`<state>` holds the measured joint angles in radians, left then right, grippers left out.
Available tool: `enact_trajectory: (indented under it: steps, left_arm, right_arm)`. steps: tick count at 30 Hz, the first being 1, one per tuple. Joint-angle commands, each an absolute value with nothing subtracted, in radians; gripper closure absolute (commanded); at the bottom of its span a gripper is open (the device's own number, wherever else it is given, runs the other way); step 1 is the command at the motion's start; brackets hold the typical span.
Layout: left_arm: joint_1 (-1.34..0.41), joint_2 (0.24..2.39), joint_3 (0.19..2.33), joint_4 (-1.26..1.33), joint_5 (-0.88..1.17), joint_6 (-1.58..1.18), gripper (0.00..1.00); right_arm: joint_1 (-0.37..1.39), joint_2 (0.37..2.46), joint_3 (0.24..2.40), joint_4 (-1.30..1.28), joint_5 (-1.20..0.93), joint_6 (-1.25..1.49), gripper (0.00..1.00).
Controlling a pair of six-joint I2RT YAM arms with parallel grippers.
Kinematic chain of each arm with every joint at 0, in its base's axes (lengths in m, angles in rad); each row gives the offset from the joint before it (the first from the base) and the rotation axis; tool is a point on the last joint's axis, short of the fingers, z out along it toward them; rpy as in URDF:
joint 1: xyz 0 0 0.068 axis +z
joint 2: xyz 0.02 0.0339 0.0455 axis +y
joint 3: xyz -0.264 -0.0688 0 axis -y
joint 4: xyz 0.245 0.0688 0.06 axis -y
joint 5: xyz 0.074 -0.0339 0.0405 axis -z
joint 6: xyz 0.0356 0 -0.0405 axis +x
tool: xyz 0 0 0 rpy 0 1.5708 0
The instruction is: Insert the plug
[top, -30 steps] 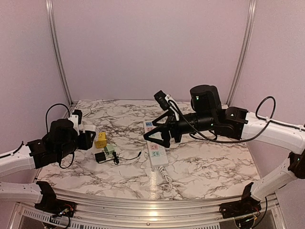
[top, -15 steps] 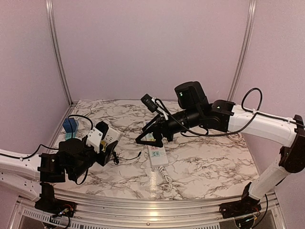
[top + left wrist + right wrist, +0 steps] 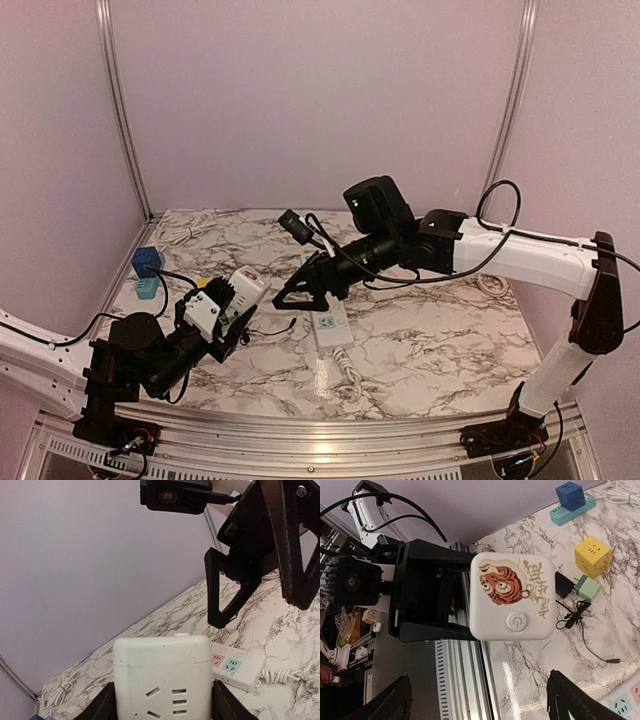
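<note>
My left gripper (image 3: 238,302) is shut on a white socket cube (image 3: 248,287) and holds it above the table's near left. The cube's top (image 3: 512,597) has a tiger picture and a power button. Its socket face (image 3: 162,680) looks into the left wrist view, with a black finger on each side. My right gripper (image 3: 300,285) hangs open just right of the cube, with nothing between its fingers (image 3: 570,700). A small black plug (image 3: 564,584) with a thin black cable lies on the marble beside a green adapter (image 3: 587,588).
A white power strip (image 3: 328,325) with pink and teal sockets lies mid-table under the right arm. A yellow cube (image 3: 592,556), a blue cube (image 3: 147,262) and a teal strip (image 3: 148,288) are at the left. A coiled white cable (image 3: 180,235) lies at the back left.
The left arm has swung in from the left edge and raised the white cube toward the centre. The right arm has reached further left toward it, and its jaws have narrowed slightly.
</note>
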<state>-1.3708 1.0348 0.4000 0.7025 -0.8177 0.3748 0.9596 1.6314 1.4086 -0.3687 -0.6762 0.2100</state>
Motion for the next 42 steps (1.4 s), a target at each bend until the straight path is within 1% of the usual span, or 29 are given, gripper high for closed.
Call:
enact_trajectory:
  steps: [1, 11, 18, 25, 33, 35, 36, 37, 40, 41, 42]
  left_arm:
    - [-1.395, 1.027, 0.372, 0.827, -0.781, 0.422, 0.71]
    - [-1.413, 1.05, 0.399, 0.812, -0.776, 0.428, 0.71]
    - [-1.427, 1.074, 0.398, 0.832, -0.806, 0.437, 0.71]
    - [-1.439, 1.099, 0.398, 0.864, -0.835, 0.449, 0.71]
    - [-1.443, 1.106, 0.39, 0.885, -0.848, 0.445, 0.71]
    - [-1.445, 1.105, 0.39, 0.884, -0.85, 0.445, 0.71]
    - [-1.446, 1.107, 0.39, 0.884, -0.852, 0.447, 0.69]
    - [-1.448, 1.106, 0.389, 0.883, -0.854, 0.448, 0.66]
    - [-1.452, 1.107, 0.391, 0.872, -0.863, 0.443, 0.52]
    - [-1.453, 1.105, 0.391, 0.867, -0.867, 0.44, 0.46]
    - [-1.453, 1.104, 0.393, 0.863, -0.87, 0.437, 0.38]
  right_arm:
    - [0.955, 1.659, 1.469, -0.378, -0.675, 0.191, 0.1]
    - [0.954, 1.737, 1.543, -0.354, -0.617, 0.156, 0.08]
    - [0.97, 1.803, 1.601, -0.382, -0.644, 0.164, 0.09]
    - [0.987, 1.83, 1.619, -0.402, -0.688, 0.168, 0.15]
    - [0.999, 1.862, 1.64, -0.427, -0.729, 0.165, 0.26]
    - [0.998, 1.87, 1.651, -0.433, -0.74, 0.163, 0.3]
    - [0.998, 1.872, 1.657, -0.435, -0.747, 0.163, 0.34]
    - [0.998, 1.875, 1.662, -0.436, -0.752, 0.161, 0.4]
    - [0.989, 1.888, 1.685, -0.442, -0.788, 0.158, 0.69]
    - [0.984, 1.895, 1.695, -0.448, -0.803, 0.156, 0.78]
    - [0.976, 1.901, 1.704, -0.458, -0.814, 0.153, 0.86]
